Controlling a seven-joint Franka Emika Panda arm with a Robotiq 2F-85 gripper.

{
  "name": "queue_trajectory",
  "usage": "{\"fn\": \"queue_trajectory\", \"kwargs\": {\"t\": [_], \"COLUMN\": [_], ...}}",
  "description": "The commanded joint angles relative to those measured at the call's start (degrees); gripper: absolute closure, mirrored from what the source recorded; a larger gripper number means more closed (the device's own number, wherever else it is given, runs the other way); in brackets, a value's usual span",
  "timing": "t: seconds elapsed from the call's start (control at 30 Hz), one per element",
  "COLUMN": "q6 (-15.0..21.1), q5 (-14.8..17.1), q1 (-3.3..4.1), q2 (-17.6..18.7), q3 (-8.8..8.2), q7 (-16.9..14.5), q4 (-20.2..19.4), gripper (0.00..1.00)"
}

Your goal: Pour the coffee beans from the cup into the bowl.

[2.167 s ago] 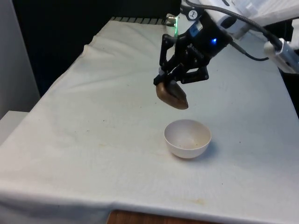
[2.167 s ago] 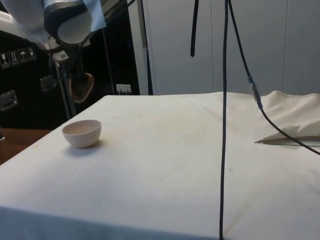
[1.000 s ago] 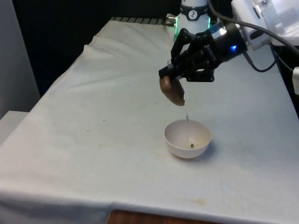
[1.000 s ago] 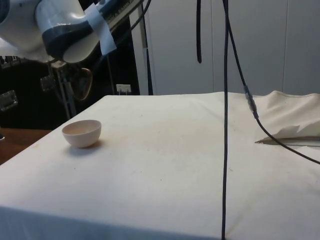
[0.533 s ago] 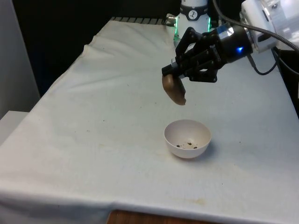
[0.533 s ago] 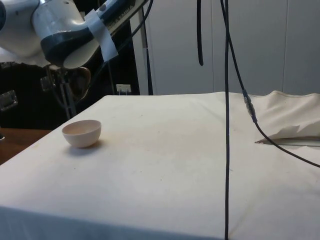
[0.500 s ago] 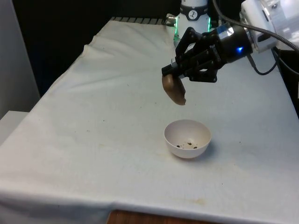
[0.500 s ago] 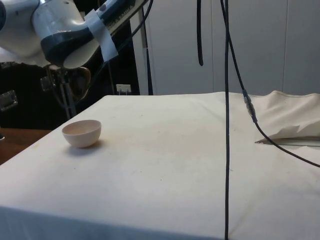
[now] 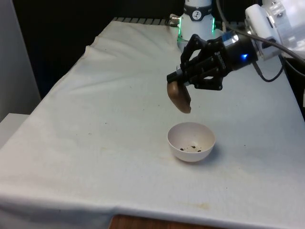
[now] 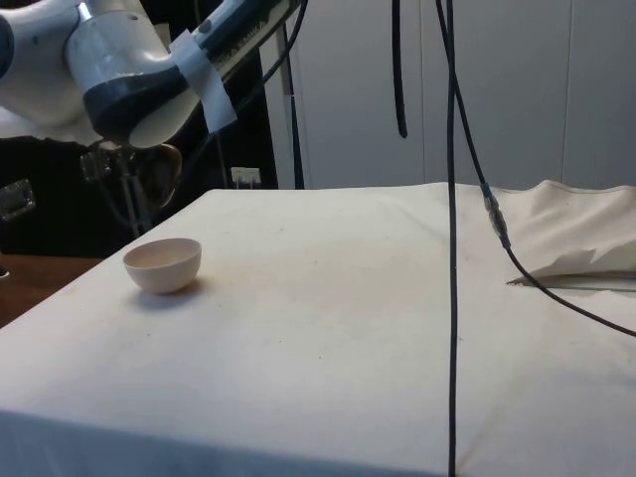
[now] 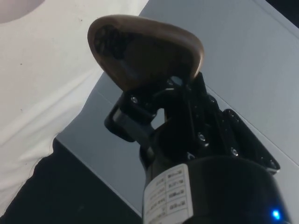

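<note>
A brown wooden cup (image 9: 180, 99) hangs tipped steeply, mouth down, just above and a little behind the white bowl (image 9: 191, 141). My gripper (image 9: 175, 81) is shut on the cup's rim. A few dark coffee beans (image 9: 191, 147) lie at the bottom of the bowl, and none are falling. In the side view the cup (image 10: 167, 165) shows partly behind the arm, above the bowl (image 10: 162, 264). The wrist view shows the cup (image 11: 145, 49) clamped in my gripper (image 11: 159, 88), its inside dark.
The bowl stands well back from the table's near edge (image 9: 157, 210) in the front view. Black cables (image 10: 449, 229) hang down over the table in the side view. The cloth is rumpled into a fold (image 10: 581, 260) at that view's right.
The cup tipped further over the bowl and beans fell into it about a second ago. Since then the gripper has shifted slightly towards the front view's right with the cup, and the pouring has stopped.
</note>
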Motion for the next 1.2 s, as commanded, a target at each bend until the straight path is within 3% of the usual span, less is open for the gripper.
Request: {"fn": "queue_trajectory", "kwargs": {"t": [0.0, 0.07, 0.17, 0.33, 0.4, 0.47, 0.67, 0.7, 0.73, 1.0, 1.03, 1.07, 1.17], "q6": [-0.4, -0.06, -0.92, -2.23, -1.89, -3.61, -5.67, -5.33, -6.25, -8.25, -7.73, -8.54, -9.17], "q5": [0.06, -0.06, -0.34, -2.18, -2.58, -4.13, -6.93, -7.45, -7.73, -11.06, -11.29, -11.46, -12.55], "q1": [0.23, 0.0, 0.63, 1.03, 0.63, 1.15, 1.26, 0.86, 1.2, 1.32, 0.92, 1.38, 1.43], "q2": [0.23, 0.06, 0.46, 0.74, 0.46, 1.03, 1.6, 1.32, 1.78, 2.75, 2.41, 2.92, 3.32], "q3": [0.0, 0.11, 0.17, 0.8, 1.32, 1.6, 2.98, 3.55, 3.44, 4.87, 5.21, 5.04, 5.44], "q7": [0.34, 0.4, 1.89, 2.58, 2.81, 2.86, 3.44, 3.72, 3.61, 4.76, 4.93, 4.93, 5.33], "q4": [0.29, 0.0, 0.34, 0.52, 0.06, 0.52, 0.57, 0.06, 0.63, 0.63, 0.06, 0.63, 0.63], "gripper": [1.0, 1.0, 1.0, 1.0, 1.0, 1.0, 1.0, 1.0, 1.0, 1.0, 1.0, 1.0, 1.0]}}
